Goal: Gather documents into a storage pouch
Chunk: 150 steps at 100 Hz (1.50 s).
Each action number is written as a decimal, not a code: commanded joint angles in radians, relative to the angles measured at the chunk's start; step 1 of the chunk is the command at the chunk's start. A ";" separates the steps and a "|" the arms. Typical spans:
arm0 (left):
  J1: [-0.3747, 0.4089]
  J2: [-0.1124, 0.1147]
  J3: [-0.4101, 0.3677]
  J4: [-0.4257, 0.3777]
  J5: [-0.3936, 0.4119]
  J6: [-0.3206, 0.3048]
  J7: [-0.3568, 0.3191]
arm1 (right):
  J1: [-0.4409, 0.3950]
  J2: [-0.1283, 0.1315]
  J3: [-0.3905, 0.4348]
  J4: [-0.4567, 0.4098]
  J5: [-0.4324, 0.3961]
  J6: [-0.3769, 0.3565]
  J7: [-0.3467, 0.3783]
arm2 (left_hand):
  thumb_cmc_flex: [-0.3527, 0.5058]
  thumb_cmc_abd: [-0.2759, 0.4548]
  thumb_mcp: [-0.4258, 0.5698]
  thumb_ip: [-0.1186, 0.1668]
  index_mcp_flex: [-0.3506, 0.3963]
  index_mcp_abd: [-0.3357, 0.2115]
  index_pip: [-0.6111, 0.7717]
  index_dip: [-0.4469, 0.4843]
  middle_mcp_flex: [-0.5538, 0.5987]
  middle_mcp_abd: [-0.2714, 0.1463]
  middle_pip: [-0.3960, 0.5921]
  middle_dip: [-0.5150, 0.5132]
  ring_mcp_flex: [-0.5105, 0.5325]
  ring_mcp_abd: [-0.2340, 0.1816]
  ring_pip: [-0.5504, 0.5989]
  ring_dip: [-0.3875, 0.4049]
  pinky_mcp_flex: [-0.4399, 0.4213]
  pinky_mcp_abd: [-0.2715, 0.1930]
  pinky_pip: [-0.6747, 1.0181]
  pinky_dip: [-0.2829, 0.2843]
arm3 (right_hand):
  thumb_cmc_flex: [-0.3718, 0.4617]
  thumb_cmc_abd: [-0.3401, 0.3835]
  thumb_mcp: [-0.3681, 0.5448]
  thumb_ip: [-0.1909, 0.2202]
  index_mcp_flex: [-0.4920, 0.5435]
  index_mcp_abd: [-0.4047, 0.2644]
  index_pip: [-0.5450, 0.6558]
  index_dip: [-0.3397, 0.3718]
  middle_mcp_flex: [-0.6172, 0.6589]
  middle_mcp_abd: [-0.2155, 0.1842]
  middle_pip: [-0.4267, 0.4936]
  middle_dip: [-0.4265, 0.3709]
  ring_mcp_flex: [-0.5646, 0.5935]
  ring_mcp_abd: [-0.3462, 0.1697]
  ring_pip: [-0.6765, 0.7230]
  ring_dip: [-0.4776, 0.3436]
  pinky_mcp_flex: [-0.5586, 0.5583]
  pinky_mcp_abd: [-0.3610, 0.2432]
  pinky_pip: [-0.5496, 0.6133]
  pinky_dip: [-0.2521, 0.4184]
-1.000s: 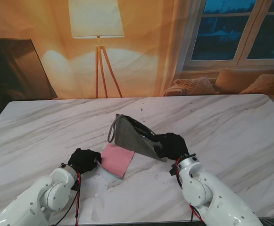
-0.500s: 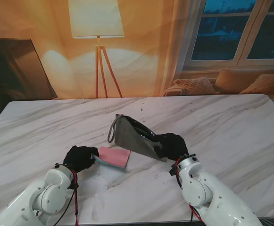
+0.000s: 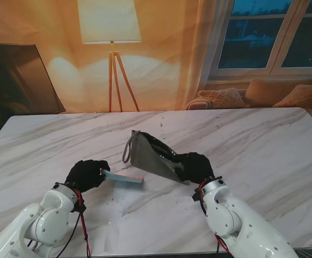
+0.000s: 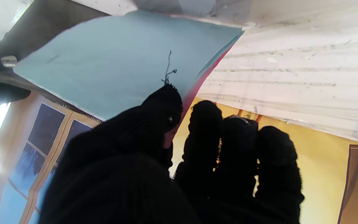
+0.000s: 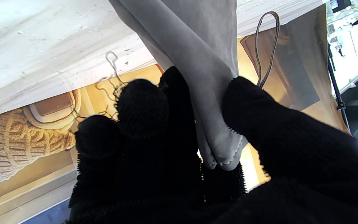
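Note:
A grey pouch (image 3: 146,155) stands propped on the marble table (image 3: 263,140), its opening facing away from me and a wrist loop (image 3: 127,153) hanging at its left. My right hand (image 3: 195,166) is shut on the pouch's near corner; the right wrist view shows thumb and fingers pinching the grey fabric (image 5: 210,93). My left hand (image 3: 86,174) is shut on a thin booklet (image 3: 123,178), pink on one face and light blue on the other (image 4: 110,68), held nearly edge-on well above the table, left of the pouch.
A floor lamp (image 3: 111,32) and a dark screen (image 3: 16,78) stand behind the table. Cushions (image 3: 284,94) lie under the window at the back right. Bare marble stretches to both sides.
My left hand has risen and tipped the booklet from lying pink-face-up to nearly edge-on. The right hand and pouch have stayed put.

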 commanded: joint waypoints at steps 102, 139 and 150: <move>-0.202 0.006 -0.040 -0.103 0.005 -0.083 -0.097 | -0.005 -0.005 -0.023 0.017 0.003 -0.032 0.003 | -0.027 0.014 0.056 0.062 0.071 -0.014 0.103 0.106 0.039 0.016 0.066 0.029 0.083 -0.011 0.077 0.025 0.040 -0.023 0.051 0.050 | 0.103 0.063 -0.011 0.033 0.060 -0.093 0.038 0.117 -0.014 0.035 -0.002 0.017 -0.004 -0.042 -0.031 -0.015 -0.011 -0.012 0.007 -0.010; -0.333 0.008 0.012 -0.079 0.004 -0.098 -0.130 | -0.009 -0.002 -0.023 0.011 0.014 -0.054 0.027 | -0.023 0.023 0.038 0.060 0.064 -0.026 0.100 0.118 0.034 0.013 0.064 0.031 0.082 -0.022 0.074 0.025 0.041 -0.032 0.049 0.047 | 0.118 0.079 -0.011 0.040 0.078 -0.101 0.035 0.144 -0.022 0.037 -0.010 0.020 -0.010 -0.044 -0.039 -0.016 -0.011 -0.013 -0.002 -0.014; -0.363 0.009 0.026 -0.072 0.000 -0.103 -0.141 | -0.011 0.001 -0.018 0.005 0.007 -0.071 0.032 | -0.021 0.025 0.035 0.060 0.063 -0.027 0.099 0.119 0.031 0.012 0.063 0.032 0.081 -0.026 0.073 0.026 0.039 -0.035 0.048 0.046 | 0.125 0.087 -0.024 0.050 0.087 -0.102 0.015 0.181 -0.024 0.036 -0.015 0.026 -0.010 -0.049 -0.039 -0.012 -0.011 -0.012 -0.004 -0.015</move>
